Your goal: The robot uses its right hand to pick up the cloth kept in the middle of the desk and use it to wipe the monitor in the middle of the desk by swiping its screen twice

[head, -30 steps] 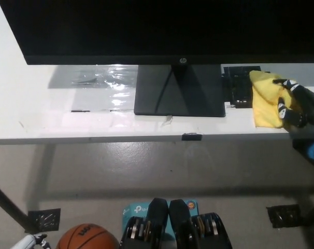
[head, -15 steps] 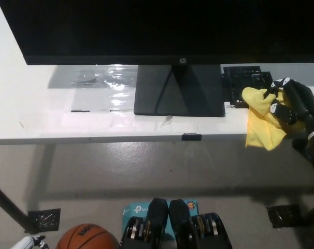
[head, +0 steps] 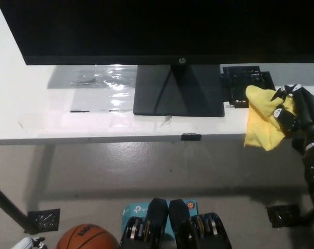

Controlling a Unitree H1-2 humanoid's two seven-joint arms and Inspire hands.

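White desk (head: 53, 124) edge: right hand (head: 298, 115) clamps yellow cloth (head: 263, 118), right of monitor (head: 162, 28) stand.

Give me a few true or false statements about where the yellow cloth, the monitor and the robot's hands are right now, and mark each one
1. The right hand is shut on the yellow cloth. True.
2. The cloth is pressed against the monitor screen. False: it hangs by the desk edge, right of the monitor stand, below the screen.
3. A basketball sits on the floor at the lower left. True.
4. The left hand is gripping the monitor stand. False: only a sliver of it shows at the bottom left, far from the stand.
5. The monitor screen is lit with an image. False: it is dark.
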